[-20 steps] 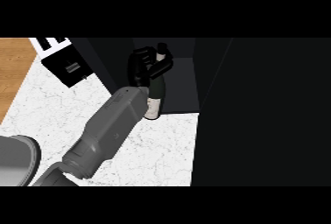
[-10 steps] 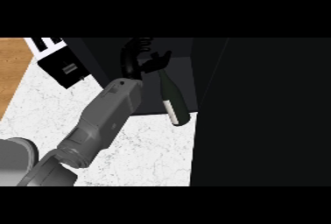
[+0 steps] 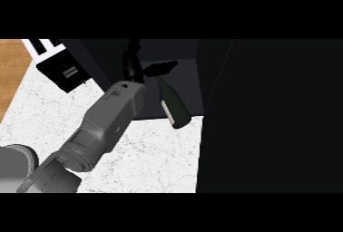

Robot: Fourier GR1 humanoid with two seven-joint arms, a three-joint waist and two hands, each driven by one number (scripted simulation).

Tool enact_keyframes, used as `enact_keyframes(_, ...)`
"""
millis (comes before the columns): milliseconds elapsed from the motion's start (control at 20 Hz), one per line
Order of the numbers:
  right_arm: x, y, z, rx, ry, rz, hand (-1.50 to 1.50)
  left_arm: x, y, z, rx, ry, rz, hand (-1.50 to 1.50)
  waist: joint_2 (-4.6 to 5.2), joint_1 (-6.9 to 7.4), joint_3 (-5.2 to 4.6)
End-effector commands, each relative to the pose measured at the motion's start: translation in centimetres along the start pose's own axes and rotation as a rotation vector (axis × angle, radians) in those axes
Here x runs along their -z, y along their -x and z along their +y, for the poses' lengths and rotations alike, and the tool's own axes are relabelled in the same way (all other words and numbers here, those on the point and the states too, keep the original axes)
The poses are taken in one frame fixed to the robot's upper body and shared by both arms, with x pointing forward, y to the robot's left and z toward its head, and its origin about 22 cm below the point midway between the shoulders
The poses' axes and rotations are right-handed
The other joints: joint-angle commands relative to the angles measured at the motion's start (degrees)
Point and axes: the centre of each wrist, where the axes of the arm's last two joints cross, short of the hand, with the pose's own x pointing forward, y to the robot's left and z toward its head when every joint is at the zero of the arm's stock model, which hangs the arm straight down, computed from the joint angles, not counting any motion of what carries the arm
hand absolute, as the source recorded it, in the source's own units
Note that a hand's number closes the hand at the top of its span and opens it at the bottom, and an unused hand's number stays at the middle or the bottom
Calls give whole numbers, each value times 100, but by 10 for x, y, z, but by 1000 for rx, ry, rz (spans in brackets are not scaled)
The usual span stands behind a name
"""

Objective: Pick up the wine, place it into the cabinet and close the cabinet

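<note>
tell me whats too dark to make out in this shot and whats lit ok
Head view: the cabinet at the right is near black, its inside and door edges hard to separate; the black left hand merges with that dark, so its fingers are unclear; the dark wine bottle shows mainly by its pale label; the white marble counter and grey forearm are evenly lit, without glare.

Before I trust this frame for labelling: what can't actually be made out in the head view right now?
- Right hand: not in view.
- Cabinet interior: black on black, so its floor and shelves cannot be told apart.
- Wine bottle: tilted at the cabinet's opening; whether it rests on anything is unclear.
- Left hand: dark against the cabinet; its fingers look spread, with the thumb near the bottle's top, but contact cannot be told.
- Cabinet door: cut off by the right edge.
</note>
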Motion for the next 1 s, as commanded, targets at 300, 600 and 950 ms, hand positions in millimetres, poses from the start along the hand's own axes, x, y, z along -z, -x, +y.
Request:
enact_keyframes(300, -20, -33, 5, 39, -37, -50, -150, 10, 10, 21, -5, -20, -35, -150, 31, 34, -24)
enact_keyframes(600, -16, -21, 3, 67, 1, -51, -150, 12, 3, 20, -62, 109, -133, -150, -5, 132, -18)
enact_keyframes(950, -25, -38, 8, 51, -11, -35, -150, -5, -6, -5, -218, 182, -181, -150, -102, 322, -22)
